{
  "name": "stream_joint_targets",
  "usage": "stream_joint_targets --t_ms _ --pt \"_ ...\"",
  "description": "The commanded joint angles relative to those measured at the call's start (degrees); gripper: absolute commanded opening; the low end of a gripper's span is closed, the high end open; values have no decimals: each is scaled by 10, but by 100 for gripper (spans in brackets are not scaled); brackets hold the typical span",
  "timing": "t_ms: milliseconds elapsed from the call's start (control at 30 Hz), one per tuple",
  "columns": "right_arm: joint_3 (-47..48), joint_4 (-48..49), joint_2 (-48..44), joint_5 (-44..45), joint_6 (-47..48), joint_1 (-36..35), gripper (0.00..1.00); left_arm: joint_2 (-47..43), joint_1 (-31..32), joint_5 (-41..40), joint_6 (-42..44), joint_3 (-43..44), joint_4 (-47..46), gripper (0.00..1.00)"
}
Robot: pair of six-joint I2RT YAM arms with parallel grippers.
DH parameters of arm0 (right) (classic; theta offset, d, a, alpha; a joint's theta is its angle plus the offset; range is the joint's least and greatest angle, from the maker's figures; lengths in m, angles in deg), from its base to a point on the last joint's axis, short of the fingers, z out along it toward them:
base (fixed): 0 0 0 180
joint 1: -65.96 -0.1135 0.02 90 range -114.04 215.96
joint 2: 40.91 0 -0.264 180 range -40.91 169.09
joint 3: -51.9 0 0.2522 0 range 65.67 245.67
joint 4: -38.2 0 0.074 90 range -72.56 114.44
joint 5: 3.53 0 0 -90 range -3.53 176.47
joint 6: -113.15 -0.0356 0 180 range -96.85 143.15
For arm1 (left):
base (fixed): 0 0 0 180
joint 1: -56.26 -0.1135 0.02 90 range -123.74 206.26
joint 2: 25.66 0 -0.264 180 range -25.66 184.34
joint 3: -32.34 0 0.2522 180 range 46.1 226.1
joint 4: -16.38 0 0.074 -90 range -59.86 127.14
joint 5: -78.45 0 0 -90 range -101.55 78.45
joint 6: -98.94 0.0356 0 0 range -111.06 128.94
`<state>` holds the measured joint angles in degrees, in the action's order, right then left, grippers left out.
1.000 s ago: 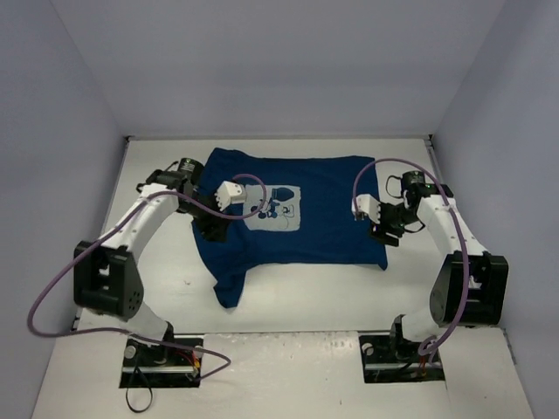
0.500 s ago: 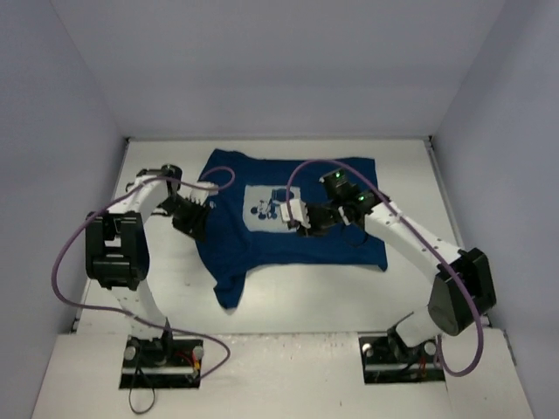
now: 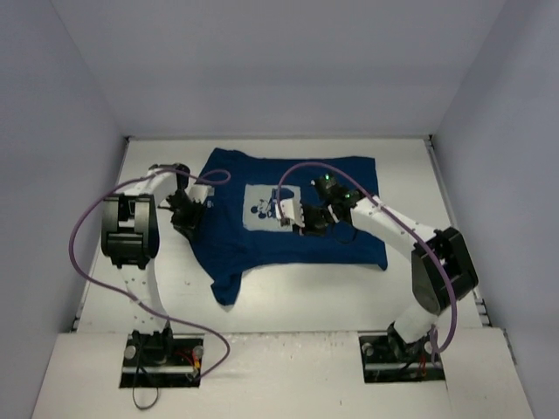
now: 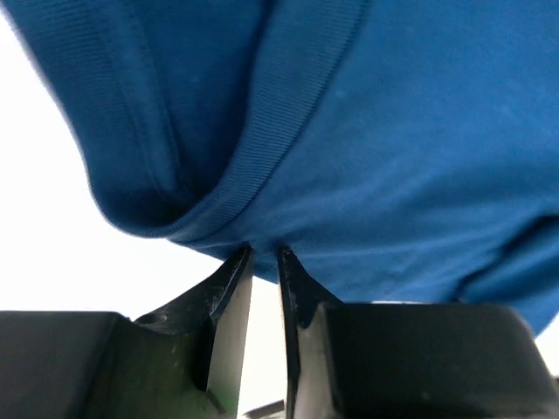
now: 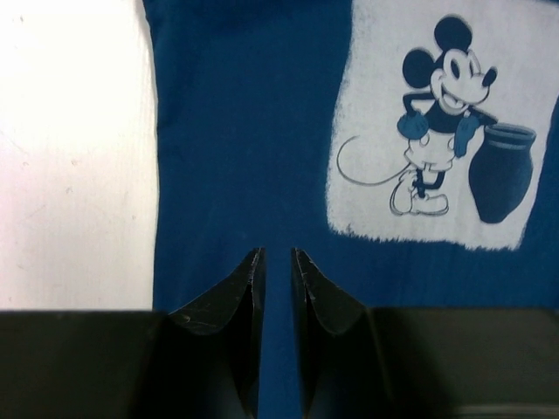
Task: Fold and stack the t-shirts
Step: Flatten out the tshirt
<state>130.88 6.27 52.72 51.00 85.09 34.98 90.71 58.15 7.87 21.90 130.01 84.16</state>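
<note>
Right gripper (image 5: 278, 255) has swung toward nine o'clock. Its camera shows the mouse print (image 5: 445, 131) on the t-shirt (image 5: 244, 131). The left gripper (image 4: 265, 255) sees a ribbed collar (image 4: 288, 113). Both are nearly clenched; I cannot tell whether they grasp cloth.

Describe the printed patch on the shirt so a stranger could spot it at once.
On the white table lies a navy t-shirt, spread out. On its chest is a pale square print of a cartoon mouse standing beside a jar, the only light patch on otherwise plain blue cloth.
</note>
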Motion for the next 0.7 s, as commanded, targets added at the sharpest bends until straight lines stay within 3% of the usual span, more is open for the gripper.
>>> stream_joint_targets --t_ms 0,200,367,467,567,667 --pt "-12 8 -8 38 -15 10 14 2 -11 -165 23 24 -35 15" --pt "-51 0 -29 57 -9 30 11 22 -10 -217 103 85 -93 15" --pt "-59 -5 -48 46 -9 39 10 20 -10 -161 159 136 -118 25" --pt "-48 -6 -60 28 -21 38 11 -36 -12 -81 169 113 -117 37" --pt "-32 -6 -73 18 -41 33 14 -182 -13 33 167 48 -117 65" --pt "-36 -13 -90 44 -59 44 15 -312 -13 122 219 -8 -61 77"
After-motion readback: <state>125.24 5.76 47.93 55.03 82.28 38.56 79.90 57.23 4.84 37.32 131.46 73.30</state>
